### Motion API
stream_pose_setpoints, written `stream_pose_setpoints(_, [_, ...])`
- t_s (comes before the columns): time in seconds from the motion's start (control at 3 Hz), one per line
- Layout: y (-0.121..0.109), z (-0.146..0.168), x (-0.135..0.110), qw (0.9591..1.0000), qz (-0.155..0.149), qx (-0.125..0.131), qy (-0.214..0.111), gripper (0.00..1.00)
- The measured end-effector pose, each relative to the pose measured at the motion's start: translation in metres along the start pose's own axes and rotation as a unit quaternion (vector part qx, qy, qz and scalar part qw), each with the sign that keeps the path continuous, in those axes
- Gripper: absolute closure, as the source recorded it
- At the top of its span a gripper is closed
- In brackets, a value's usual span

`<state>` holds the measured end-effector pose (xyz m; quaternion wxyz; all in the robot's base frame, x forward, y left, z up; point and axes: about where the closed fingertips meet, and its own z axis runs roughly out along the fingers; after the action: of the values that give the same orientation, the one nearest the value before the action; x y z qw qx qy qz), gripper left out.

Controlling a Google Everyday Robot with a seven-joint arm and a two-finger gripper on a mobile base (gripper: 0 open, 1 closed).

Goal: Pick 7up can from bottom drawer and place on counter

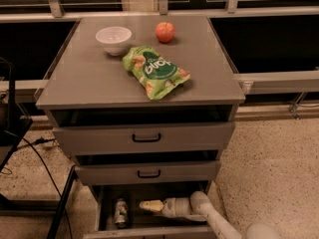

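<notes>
The 7up can, small and silvery, stands in the left part of the open bottom drawer. My gripper is inside that drawer, reaching in from the right on a pale arm. Its tip points left at the can, a short gap to the can's right, and it is not touching the can. The counter is the flat grey top of the cabinet above.
On the counter are a white bowl, a red apple and a green snack bag. The two upper drawers overhang the bottom one. A black stand and cables are on the left. Speckled floor lies to the right.
</notes>
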<state>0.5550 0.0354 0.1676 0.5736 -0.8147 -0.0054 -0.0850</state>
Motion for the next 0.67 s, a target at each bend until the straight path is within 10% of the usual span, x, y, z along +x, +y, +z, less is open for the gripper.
stream_pose_setpoints(0.67, [-0.014,0.019,-0.001,0.9997,-0.021,0.007,-0.013,0.20])
